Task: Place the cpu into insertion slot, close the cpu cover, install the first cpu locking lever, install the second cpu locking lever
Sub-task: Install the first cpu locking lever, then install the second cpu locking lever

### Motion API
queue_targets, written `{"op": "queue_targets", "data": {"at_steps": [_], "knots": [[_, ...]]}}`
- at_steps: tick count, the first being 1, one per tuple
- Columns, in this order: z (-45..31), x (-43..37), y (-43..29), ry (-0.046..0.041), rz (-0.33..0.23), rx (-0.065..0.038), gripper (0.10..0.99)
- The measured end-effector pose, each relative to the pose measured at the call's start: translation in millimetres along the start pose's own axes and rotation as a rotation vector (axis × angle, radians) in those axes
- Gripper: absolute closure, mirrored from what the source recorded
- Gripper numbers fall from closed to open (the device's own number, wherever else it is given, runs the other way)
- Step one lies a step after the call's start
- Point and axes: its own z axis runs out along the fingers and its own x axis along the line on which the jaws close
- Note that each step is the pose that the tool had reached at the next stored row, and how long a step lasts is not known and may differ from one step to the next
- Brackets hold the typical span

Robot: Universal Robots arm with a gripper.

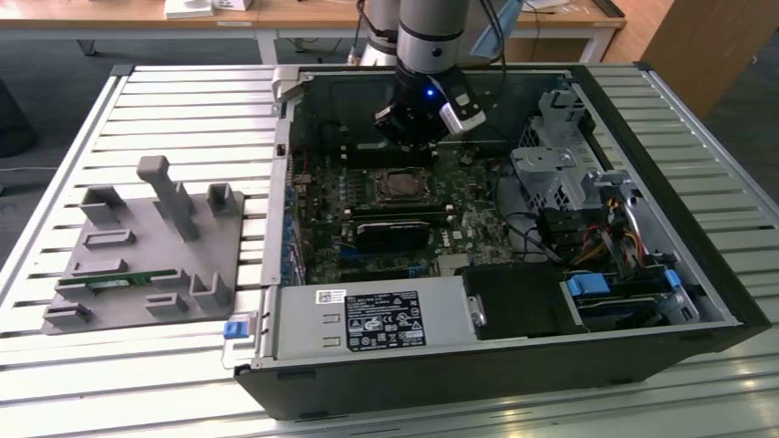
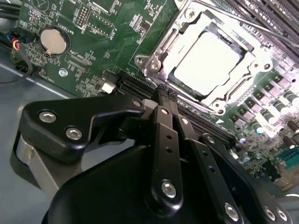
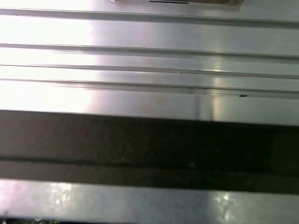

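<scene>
In the second wrist view the gripper [image 2: 167, 95] has its fingers [image 2: 163, 128] pressed together, holding nothing, just short of the socket. Beyond them the cpu [image 2: 208, 60] lies in the slot with the cover [image 2: 159, 63] down around it. In the exterior view the gripper [image 1: 414, 137] hangs inside the case [image 1: 681, 265], above the motherboard [image 1: 481, 233].

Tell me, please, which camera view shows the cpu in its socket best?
The second wrist view: the cpu sits bright and large inside the cpu cover. In the exterior view the cpu is a small patch on the motherboard below the gripper.
</scene>
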Motion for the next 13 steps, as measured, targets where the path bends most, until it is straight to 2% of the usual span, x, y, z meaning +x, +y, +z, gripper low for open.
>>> {"op": "queue_targets", "data": {"at_steps": [13], "knots": [[-0.3, 0.0, -4.3, 0.0001, 0.0, 0.0, 0.98]]}}
